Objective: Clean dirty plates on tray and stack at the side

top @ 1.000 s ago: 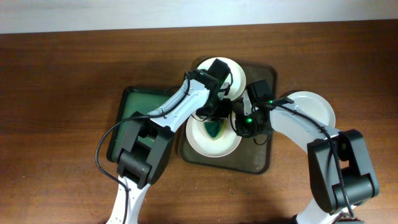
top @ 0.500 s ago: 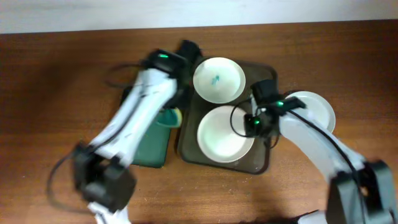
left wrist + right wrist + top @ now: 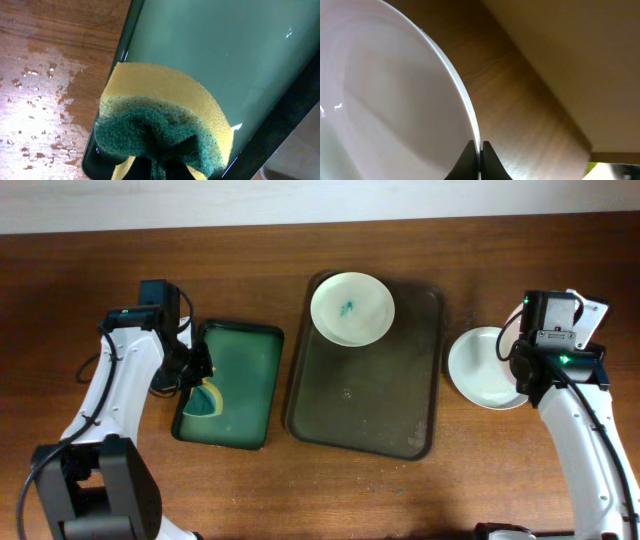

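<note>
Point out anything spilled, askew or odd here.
Water droplets and a dark wet patch lie on the wood beside the green tray, next to the sponge. The plate on the brown tray has a teal smear.
</note>
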You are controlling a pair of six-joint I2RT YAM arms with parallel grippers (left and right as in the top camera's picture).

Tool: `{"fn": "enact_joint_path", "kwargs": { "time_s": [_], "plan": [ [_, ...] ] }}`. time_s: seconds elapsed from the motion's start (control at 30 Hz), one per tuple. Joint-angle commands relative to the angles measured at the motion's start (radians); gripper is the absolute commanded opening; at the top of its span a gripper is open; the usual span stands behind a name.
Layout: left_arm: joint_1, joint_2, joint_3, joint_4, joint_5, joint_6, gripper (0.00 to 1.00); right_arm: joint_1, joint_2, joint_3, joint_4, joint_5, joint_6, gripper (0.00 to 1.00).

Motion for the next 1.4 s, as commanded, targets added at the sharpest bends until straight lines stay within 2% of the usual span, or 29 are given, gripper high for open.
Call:
{"fn": "enact_joint_path", "kwargs": {
  "time_s": [0.0,0.17,0.4,0.47,0.63,0.83,0.9,0.97,1.0,1.07,1.1,1.2,1.3,1.37],
  "plan": [
    [0.008,-0.010,-0.006,0.015,0.024,0.016,0.02,0.084,-0.030,0.017,0.004,0.187,-0.055,0.04],
    [0.006,-0.010,-0.006,0.013,0.064,0.016,0.00,0.433,-0.039,0.017,-0.003,0.479,-0.091,0.04],
    [0.006,-0.010,-0.006,0.007,0.068,0.016,0.00,0.473,-0.039,0.017,0.000,0.510,-0.115,0.04],
    [0.006,-0.010,-0.006,0.008,0.068,0.016,0.00,0.528,-0.040,0.017,0.001,0.503,-0.117,0.04],
    [0.002,-0.010,-0.006,0.010,0.068,0.016,0.01,0.647,-0.040,0.017,0.016,0.239,-0.108,0.04],
    [-0.016,-0.013,-0.005,0.009,0.067,0.021,0.01,0.655,-0.040,0.017,0.015,-0.060,-0.106,0.04],
    [-0.021,-0.055,-0.005,0.009,0.068,0.040,0.07,0.655,-0.040,0.017,0.015,-0.203,-0.106,0.04],
    [-0.022,-0.093,-0.005,-0.006,0.067,0.042,0.07,0.655,-0.042,0.017,0.016,-0.251,-0.105,0.04],
    [-0.022,-0.117,-0.005,-0.022,0.068,0.042,0.05,0.651,-0.042,0.018,0.015,-0.290,-0.035,0.04],
    [-0.023,-0.143,-0.005,-0.036,0.068,0.043,0.02,0.604,-0.032,0.018,0.007,-0.467,0.090,0.04],
    [-0.026,-0.163,-0.005,-0.047,0.068,0.059,0.02,0.532,-0.021,0.018,-0.013,-0.628,0.129,0.04],
    [-0.049,-0.190,-0.005,-0.060,0.068,0.072,0.02,0.326,-0.025,0.019,-0.037,-0.734,0.166,0.04],
    [-0.064,-0.190,-0.005,-0.065,0.068,0.072,0.03,-0.119,0.027,0.019,-0.037,-0.859,0.166,0.04],
    [-0.070,-0.190,-0.005,-0.062,0.068,0.072,0.03,-0.377,0.143,0.019,-0.030,-0.915,0.165,0.04]
  ]
}}
